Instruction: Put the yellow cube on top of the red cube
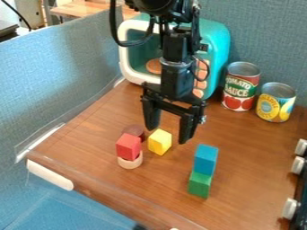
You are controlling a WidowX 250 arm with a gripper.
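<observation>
One wooden table [243, 179] fills my work area; its near edge slants from view left down toward the bottom, with a white handle [50, 174] along it. White knobs [290, 208] line the right side.

Nearest on the wood, the green cube [199, 184] carries the blue cube [205, 159], forming an upright stack. Farther back and to the left, the red cube [129, 147] sits on a pale round block [130, 161], inside the near edge.

Just right of the red cube, the yellow cube [160, 142] rests on the wood, lower than its target. A strip of wood separates it from the blue and green stack. It stands upright with one vertical corner toward the camera; its sides look about equal, so I read no clear long axis. Its faces are plain bright yellow, the top palest.

A dark round block [134, 130] stands behind the red cube. I have the gripper [169, 134] pointing down near the yellow cube, fingers spread wide; I cannot tell its exact height.

Farther back stand the tomato can [241, 87], the yellow-labelled can [276, 102] and a teal toy oven [216, 42], before the blue-grey partition [264, 36].
</observation>
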